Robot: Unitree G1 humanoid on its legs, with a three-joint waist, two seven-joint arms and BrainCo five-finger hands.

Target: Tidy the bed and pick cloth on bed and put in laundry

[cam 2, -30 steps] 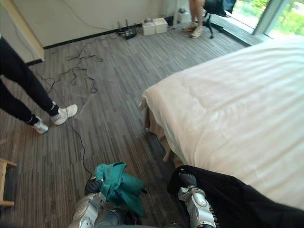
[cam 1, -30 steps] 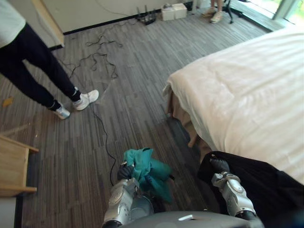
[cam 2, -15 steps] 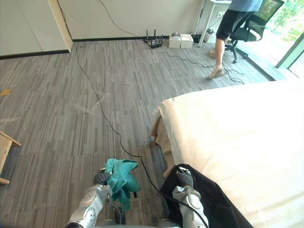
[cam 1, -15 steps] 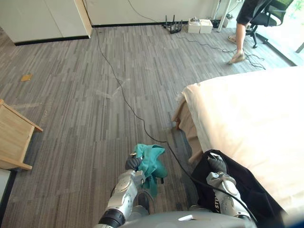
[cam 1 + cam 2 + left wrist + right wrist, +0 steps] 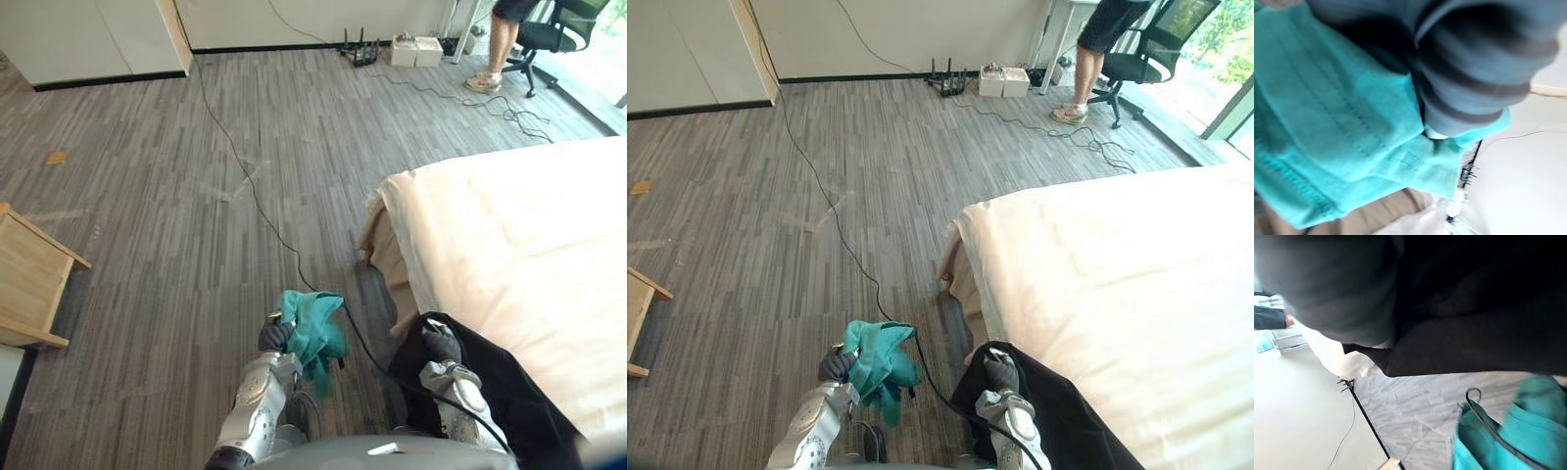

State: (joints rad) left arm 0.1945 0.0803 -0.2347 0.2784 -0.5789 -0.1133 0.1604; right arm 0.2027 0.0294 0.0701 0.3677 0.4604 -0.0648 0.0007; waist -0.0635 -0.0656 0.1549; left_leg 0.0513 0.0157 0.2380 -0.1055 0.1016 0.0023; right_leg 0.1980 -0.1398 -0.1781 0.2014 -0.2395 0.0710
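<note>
Far out from the bed (image 5: pixel 519 225), a pale wooden piece of furniture (image 5: pixel 27 284) is cut off by the frame edge, so I can't say what it is. Nearer the bed, over the grey plank floor (image 5: pixel 176 196), my left hand (image 5: pixel 273 336) carries the teal cloth (image 5: pixel 312 326). The cloth is bunched up against the hand, clear of the floor, and covers the grip, so I cannot tell how the hand is set. From the left wrist the teal cloth shows soft folds and a stitched hem; the rest there is too blurred to read.

Right beside the bed's near corner, my right hand (image 5: pixel 442 345) holds the black cloth (image 5: pixel 519 397). The dark cover blends into the fabric and I cannot tell its grip either. This cloth is matte, draped off the bed's near edge, with its lower part cut off. The bed's top is a smooth cream sheet. Beyond the bed's far side stand a person's legs (image 5: pixel 498 44) and an office chair (image 5: pixel 551 24), both cropped.
</note>
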